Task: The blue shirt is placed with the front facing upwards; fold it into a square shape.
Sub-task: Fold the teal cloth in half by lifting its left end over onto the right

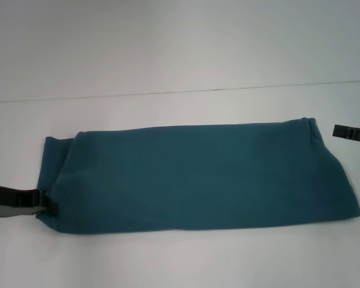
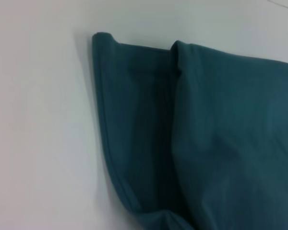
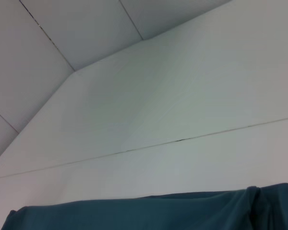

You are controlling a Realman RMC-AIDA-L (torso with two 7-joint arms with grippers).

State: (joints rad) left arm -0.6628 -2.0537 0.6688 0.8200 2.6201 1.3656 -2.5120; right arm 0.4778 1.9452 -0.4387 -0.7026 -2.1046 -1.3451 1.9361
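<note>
The blue shirt (image 1: 198, 177) lies on the white table as a long, plain teal band folded lengthwise, running from left to right. My left gripper (image 1: 47, 204) reaches in from the left edge and sits against the band's near left corner. The left wrist view looks down on that end of the shirt (image 2: 221, 134), where a hemmed under-layer sticks out past the top layer. My right gripper (image 1: 342, 131) hangs just off the band's far right corner, apart from the cloth. In the right wrist view, only the shirt's far edge (image 3: 149, 213) shows.
The white table (image 1: 168, 258) stretches beyond the shirt on all sides. A thin dark seam (image 1: 186, 92) crosses the tabletop behind the shirt. A pale wall rises past the table's far edge.
</note>
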